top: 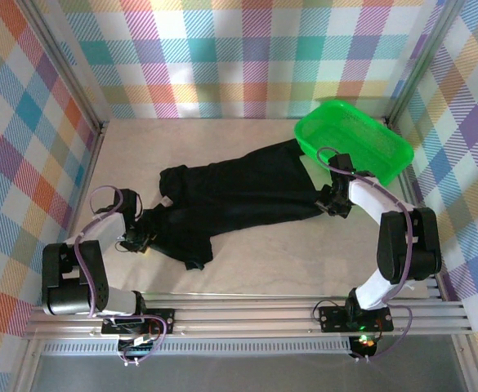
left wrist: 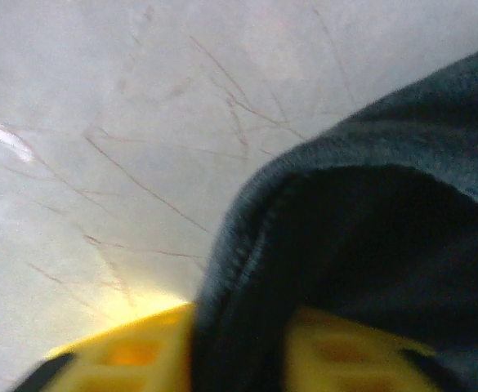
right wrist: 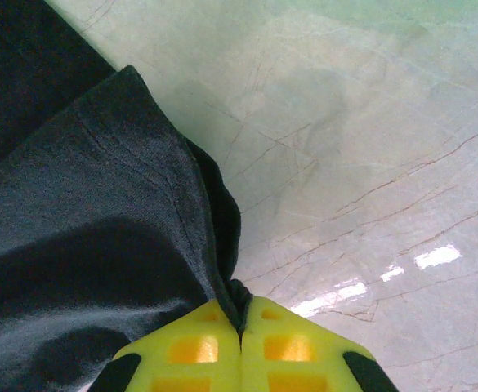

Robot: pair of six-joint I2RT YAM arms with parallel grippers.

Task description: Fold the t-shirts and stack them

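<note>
One t-shirt (top: 239, 196); right tool (right wrist: 240, 325) grips, left tool (left wrist: 240, 347) seemingly.

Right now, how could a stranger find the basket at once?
Start at the pale table and go to its far right corner. There stands the basket. It alone is bright green plastic mesh, while the t-shirt beside it is soft black cloth.

t-shirt (top: 239, 192): matt black knit cloth, stitched hem. table (top: 304, 253): smooth glossy marble-look top, fine veins. basket (top: 361, 139): shiny green plastic mesh. finger pads (right wrist: 194, 351): yellow plastic.
</note>
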